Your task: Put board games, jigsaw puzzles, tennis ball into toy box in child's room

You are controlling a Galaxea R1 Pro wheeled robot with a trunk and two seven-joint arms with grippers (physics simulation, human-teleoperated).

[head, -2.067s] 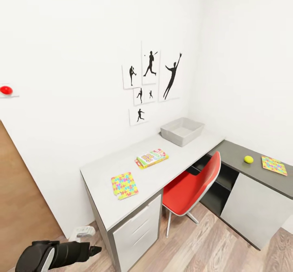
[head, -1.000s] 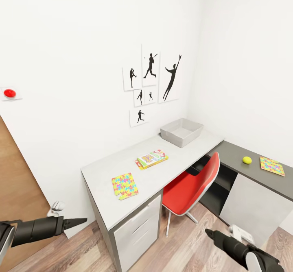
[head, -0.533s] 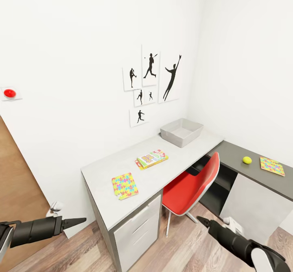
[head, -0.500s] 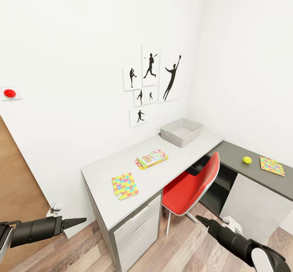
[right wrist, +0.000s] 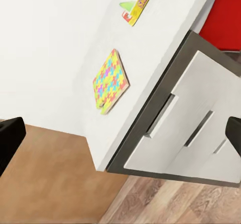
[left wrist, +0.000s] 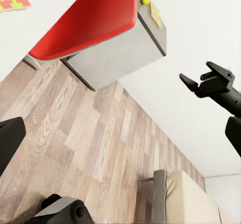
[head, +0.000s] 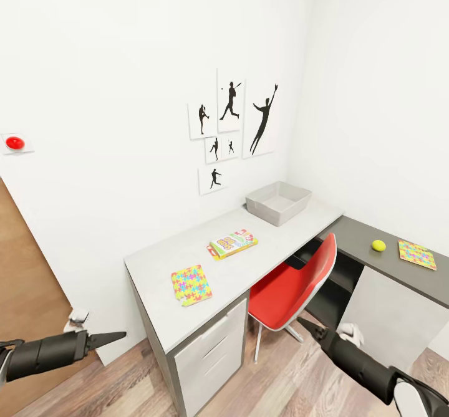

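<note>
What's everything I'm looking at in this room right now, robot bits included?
toy box: one, light grey, far end of the white table top.
board game: one, yellow-edged, mid white top.
jigsaw puzzles: two, multicolour; one on the near white top, one on the dark-grey section.
tennis ball: one, yellow-green, beside the far puzzle.
chair: one, red, tucked at the table.
silhouette pictures: several, black on white, on the wall.
red button: one, on the left wall.
bed: one, beige, corner seen from the left wrist.
left gripper: black, low left.
right gripper: black, low right.
</note>
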